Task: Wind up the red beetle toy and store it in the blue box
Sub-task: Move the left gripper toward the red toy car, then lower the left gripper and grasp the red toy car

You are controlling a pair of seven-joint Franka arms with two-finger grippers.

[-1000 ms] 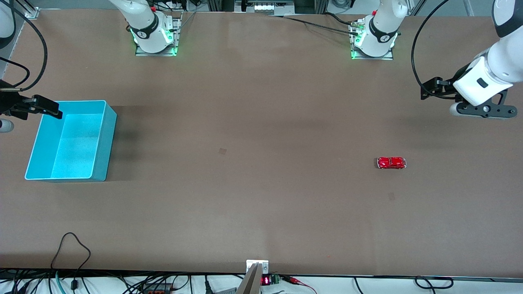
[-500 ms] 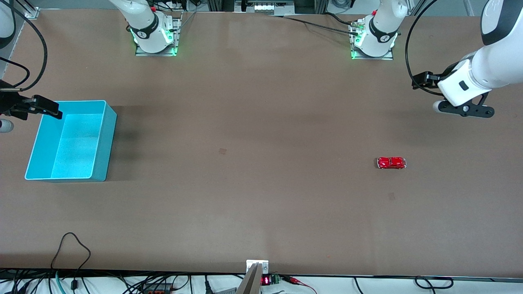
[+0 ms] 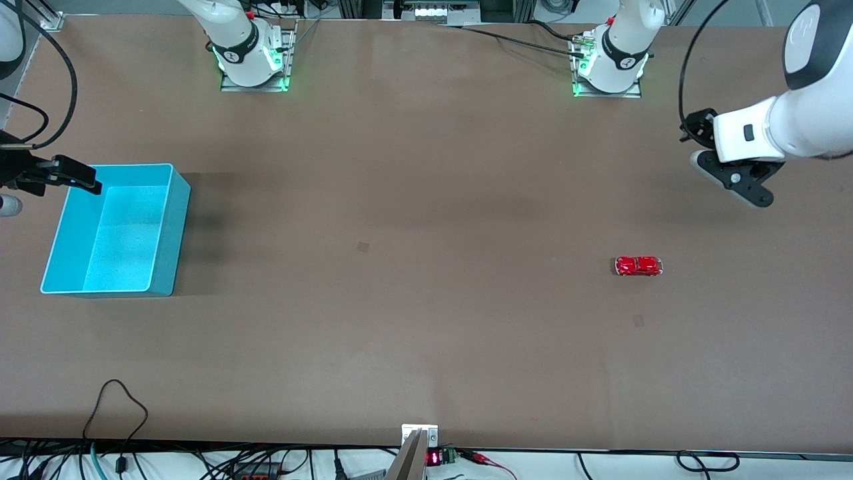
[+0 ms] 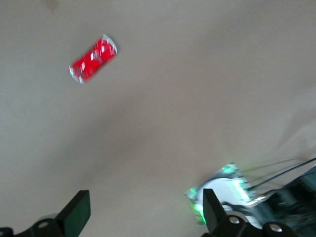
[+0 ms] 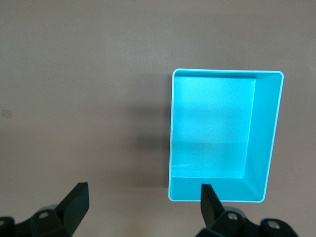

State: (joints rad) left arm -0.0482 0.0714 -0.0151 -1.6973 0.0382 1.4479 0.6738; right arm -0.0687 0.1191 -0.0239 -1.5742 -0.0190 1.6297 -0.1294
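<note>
The red beetle toy (image 3: 638, 266) lies on the brown table (image 3: 426, 200) toward the left arm's end. It also shows in the left wrist view (image 4: 93, 59). My left gripper (image 3: 738, 181) hangs open and empty over bare table, apart from the toy; its fingers stand wide apart in its wrist view (image 4: 143, 217). The blue box (image 3: 174, 233) stands empty at the right arm's end. My right gripper (image 3: 8, 200) waits beside the box at the table's edge, open and empty (image 5: 143, 207), and its wrist view shows the box (image 5: 266, 138).
The two arm bases (image 3: 253, 60) (image 3: 610, 63) stand at the table's edge farthest from the front camera. The left arm's base also shows in the left wrist view (image 4: 224, 192). Cables (image 3: 120, 407) lie at the edge nearest the front camera.
My left arm has swung, carrying its gripper toward the table's middle and turning it. The toy, the box and the right arm have not moved.
</note>
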